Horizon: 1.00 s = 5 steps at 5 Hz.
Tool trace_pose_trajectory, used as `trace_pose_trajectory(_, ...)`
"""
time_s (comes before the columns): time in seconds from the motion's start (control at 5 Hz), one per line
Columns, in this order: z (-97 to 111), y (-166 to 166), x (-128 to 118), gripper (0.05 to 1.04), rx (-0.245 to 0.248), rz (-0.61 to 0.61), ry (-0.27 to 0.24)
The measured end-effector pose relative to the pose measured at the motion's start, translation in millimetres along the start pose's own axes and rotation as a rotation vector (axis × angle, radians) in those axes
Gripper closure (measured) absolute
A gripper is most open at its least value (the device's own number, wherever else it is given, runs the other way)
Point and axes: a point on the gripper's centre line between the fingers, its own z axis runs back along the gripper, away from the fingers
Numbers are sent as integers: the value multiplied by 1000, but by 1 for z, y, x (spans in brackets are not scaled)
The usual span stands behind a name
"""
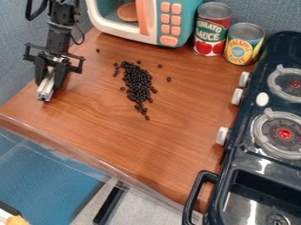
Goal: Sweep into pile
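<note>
The black gripper (49,78) hangs at the upper left of the table, left of the beans. It is shut on a silver metal bar (47,88), whose lower end points down close to the wooden surface. Dark beans (137,82) lie in an elongated heap at the upper middle, trailing toward the lower right. A few loose beans are scattered around it, with one (169,79) to the right and another (97,50) apart at the upper left. Bar and heap are separated by bare wood.
A toy microwave (160,22) stands behind the beans, with a tomato sauce can (211,30) and a pineapple can (243,43) to its right. The dark toy stove (258,151) lines the right side. The tabletop's front edge (88,154) runs diagonally below.
</note>
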Motion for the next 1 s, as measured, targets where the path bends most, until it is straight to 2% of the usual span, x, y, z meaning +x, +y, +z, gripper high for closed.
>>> trace_pose_trajectory(0.2,0,3,4,700,-36,-19,17)
trace_pose_trajectory(0.4,1,2,6,700,-31,-40,1)
trace_pose_trajectory(0.6,7,-12,13,700,-24,-110,-46)
trace_pose_trajectory(0.8,13,-47,12,700,11,-218,-80)
trace_pose_trajectory(1.0,16,-85,-1,700,46,-323,-121)
